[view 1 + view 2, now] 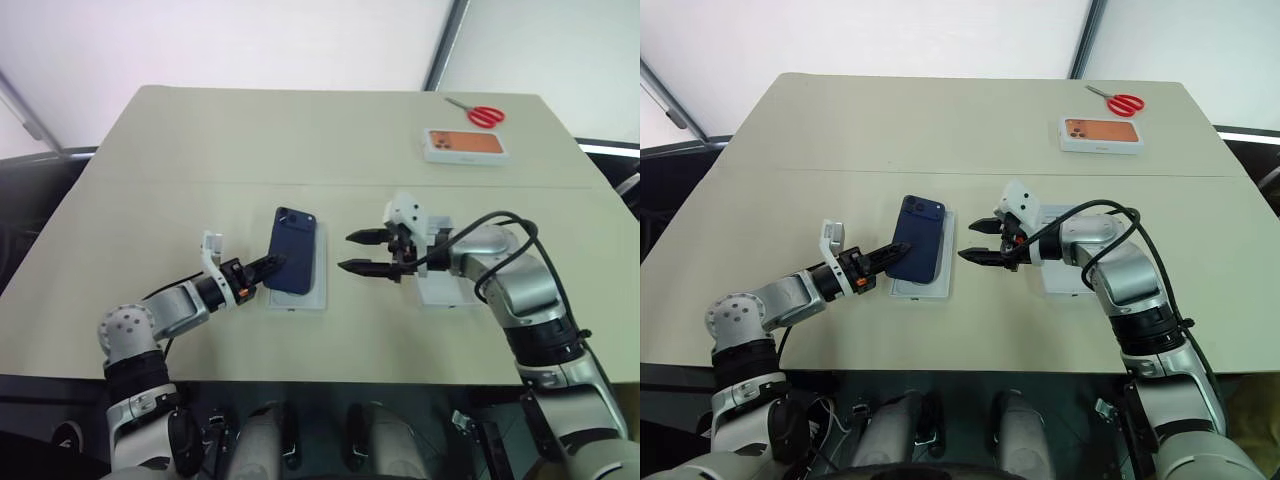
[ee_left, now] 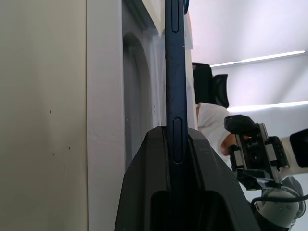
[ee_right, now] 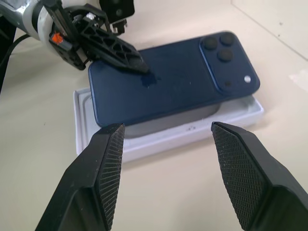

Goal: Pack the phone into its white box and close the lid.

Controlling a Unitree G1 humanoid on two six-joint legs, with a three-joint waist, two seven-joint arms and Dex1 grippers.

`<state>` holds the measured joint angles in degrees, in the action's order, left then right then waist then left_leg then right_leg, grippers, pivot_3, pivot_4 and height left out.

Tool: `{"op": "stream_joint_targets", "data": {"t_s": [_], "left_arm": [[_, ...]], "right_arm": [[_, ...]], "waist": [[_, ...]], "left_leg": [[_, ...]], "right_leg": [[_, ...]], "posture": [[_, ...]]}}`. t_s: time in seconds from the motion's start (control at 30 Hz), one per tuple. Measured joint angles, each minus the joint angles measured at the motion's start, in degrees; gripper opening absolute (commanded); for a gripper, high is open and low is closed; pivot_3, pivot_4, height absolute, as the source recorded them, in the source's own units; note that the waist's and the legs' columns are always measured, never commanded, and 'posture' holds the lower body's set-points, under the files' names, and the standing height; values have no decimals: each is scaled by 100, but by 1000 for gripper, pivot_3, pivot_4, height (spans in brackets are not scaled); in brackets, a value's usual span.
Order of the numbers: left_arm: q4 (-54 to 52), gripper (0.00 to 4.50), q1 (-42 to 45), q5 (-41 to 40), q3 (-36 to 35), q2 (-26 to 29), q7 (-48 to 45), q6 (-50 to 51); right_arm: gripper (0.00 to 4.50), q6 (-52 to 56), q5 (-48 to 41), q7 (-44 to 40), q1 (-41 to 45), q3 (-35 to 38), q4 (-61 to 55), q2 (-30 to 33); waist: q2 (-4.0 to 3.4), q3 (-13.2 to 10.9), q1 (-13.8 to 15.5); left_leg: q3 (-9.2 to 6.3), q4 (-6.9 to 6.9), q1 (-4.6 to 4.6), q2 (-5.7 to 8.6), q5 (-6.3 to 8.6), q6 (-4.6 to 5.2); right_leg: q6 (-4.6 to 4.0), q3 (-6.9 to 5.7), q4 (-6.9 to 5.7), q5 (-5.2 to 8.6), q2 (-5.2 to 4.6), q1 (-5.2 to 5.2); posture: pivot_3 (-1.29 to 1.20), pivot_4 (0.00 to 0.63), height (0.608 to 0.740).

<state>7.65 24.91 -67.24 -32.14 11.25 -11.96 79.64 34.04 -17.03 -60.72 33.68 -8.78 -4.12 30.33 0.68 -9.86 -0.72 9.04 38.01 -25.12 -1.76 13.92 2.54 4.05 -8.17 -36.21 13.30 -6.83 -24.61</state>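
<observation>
While scissors (image 1: pixel 485 113) lie far back

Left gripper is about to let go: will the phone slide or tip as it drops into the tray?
The phone looks rigid with a smooth back, so probably slippery. It is tilted above the white tray, pinched by the left gripper; released, it would likely flop flat.

No readable text, label, brand or number on anything in view.
</observation>
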Motion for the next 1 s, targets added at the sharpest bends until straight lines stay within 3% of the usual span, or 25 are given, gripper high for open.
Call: {"op": "stream_joint_targets", "data": {"t_s": [0.07, 0.27, 0.3, 0.53, 0.93, 1.0], "left_arm": [[1, 1257, -21, -39, 17, 5, 0, 24], [-185, 4171, -38, -347, 108, 87, -95, 98], [-214, 4462, -38, -413, 113, 104, -109, 118], [-418, 4462, -129, -484, 348, 428, -222, 138], [-554, 4462, -27, -83, 881, 1437, -868, -253], [-553, 3944, 16, 110, 894, 1517, -884, -470]], "right_arm": [[3050, -114, 16, 58, 8, -47, 86, -30], [3050, -293, 109, 188, 83, -164, 344, -170], [3050, -328, 109, 190, 92, -171, 348, -180], [3050, -448, 123, 214, 108, -219, 455, -210], [3050, -557, 274, 375, 264, -258, 626, -367], [2517, -596, 296, 423, 275, -257, 712, -389]], "waist": [[0, 0, 3], [-1, 1, 9], [-1, 1, 11], [-2, 2, 0], [-3, 0, 0], [-3, -1, -5]], "left_leg": [[0, 0, 0, 0, 0, 0], [-1, 2, 0, 1, 0, 0], [-2, 2, 0, 1, 0, 0], [-3, 2, 2, 0, 0, 0], [-3, 2, -12, 0, 0, -1], [-2, 2, -13, 1, 0, -2]], "right_leg": [[0, -1, 0, 0, 0, 1], [0, -2, 0, 0, 0, 3], [0, -2, 0, 0, 0, 4], [0, -3, 0, 0, 2, 5], [-1, -2, 1, 0, 1, -9], [-1, -2, 1, 0, 0, -10]], "posture": [[0, 150, 738], [0, 150, 738], [0, 150, 738], [0, 150, 738], [0, 150, 738], [0, 150, 738]]}}
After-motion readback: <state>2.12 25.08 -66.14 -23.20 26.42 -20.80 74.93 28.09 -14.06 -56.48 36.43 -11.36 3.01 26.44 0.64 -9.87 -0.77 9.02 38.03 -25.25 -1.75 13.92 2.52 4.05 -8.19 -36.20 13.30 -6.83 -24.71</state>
